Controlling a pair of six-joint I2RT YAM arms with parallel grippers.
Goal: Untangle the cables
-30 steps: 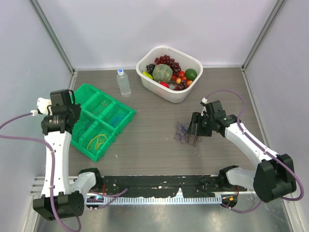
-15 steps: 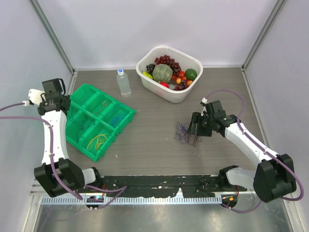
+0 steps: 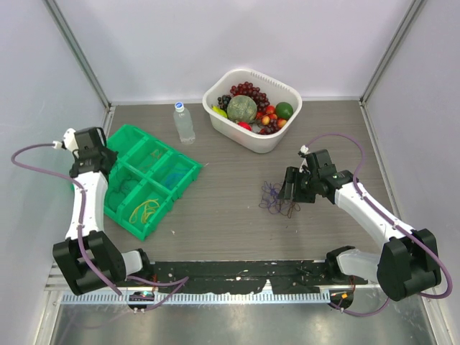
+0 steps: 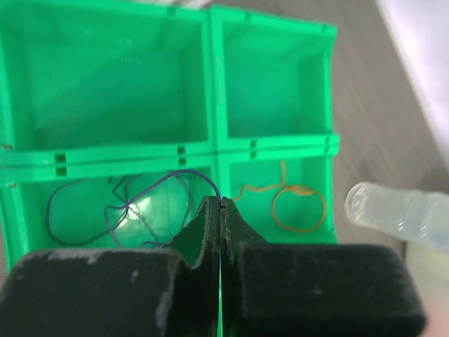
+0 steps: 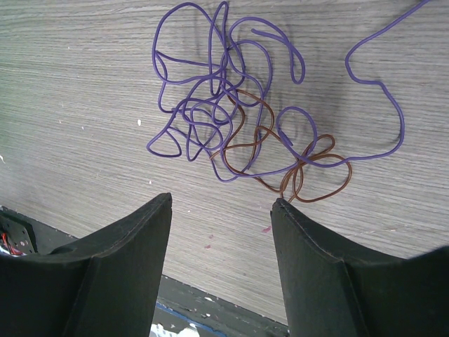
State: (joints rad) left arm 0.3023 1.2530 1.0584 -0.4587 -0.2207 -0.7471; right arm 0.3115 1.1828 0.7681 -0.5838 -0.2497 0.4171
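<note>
On our left, the left fingers (image 4: 203, 228) are pressed together above the green tray (image 4: 210, 151). A blue cable (image 4: 184, 171) and a yellow cable (image 4: 300, 208) lie there in separate compartments. Whether the fingers nip the blue one, we cannot tell. On our right, the right fingers (image 5: 130, 242) stand wide over the purple cable (image 5: 210, 105), which is knotted with the brown cable (image 5: 300, 167) on the desk (image 5: 70, 105). We judge the next step is to pinch one strand and draw it clear.

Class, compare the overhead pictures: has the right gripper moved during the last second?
No. The right gripper stays open beside the cables, equally far from the white basket in every overhead picture.
</note>
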